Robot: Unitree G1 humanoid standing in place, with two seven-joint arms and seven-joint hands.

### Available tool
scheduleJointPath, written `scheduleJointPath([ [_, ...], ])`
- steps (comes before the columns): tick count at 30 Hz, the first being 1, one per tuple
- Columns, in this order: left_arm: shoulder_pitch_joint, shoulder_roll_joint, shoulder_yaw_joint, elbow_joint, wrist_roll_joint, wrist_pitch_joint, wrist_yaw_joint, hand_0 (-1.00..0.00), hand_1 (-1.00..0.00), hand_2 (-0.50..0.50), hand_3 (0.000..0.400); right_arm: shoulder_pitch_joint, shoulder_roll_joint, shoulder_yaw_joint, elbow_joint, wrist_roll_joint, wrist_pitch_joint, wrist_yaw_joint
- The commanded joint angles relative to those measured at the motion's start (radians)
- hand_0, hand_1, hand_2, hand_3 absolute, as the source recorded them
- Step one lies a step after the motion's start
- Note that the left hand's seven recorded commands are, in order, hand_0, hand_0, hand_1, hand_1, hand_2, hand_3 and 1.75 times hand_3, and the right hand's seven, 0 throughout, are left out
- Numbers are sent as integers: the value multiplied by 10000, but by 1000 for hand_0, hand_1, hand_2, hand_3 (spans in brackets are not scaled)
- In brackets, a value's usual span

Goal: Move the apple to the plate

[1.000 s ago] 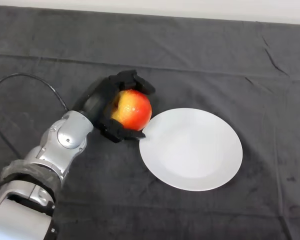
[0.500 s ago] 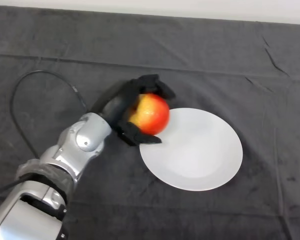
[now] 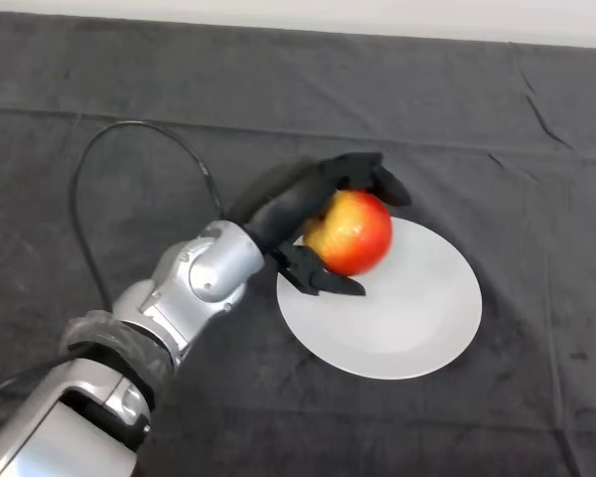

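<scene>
A red and yellow apple is held in my left hand, whose black fingers curl over its top while the thumb wraps under it. The apple hangs over the left part of the white plate, which lies on the dark cloth right of centre. Whether the apple touches the plate I cannot tell. My silver-grey forearm reaches in from the lower left.
The dark cloth covers the whole table, with creases at the upper right. A pale strip of wall or floor runs beyond the table's far edge.
My hand has carried the apple to the right, from beside the plate's left rim to above the plate's left part. The plate has stayed still.
</scene>
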Motion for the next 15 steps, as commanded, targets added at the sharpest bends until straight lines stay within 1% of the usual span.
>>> scheduleJointPath([
  [1, 455, -4, -266, -458, 105, -83, -122, -1000, -1000, 0, 400, 1130, 1623, -56, 882, 258, 1157, 40],
  [9, 404, 187, -700, -637, -150, -37, -555, -1000, -1000, 0, 400, 1129, 1625, -32, 877, 296, 1157, 52],
  [15, 375, 273, -874, -717, -280, 31, -695, -1000, -1000, 0, 400, 1126, 1627, -13, 877, 321, 1157, 59],
])
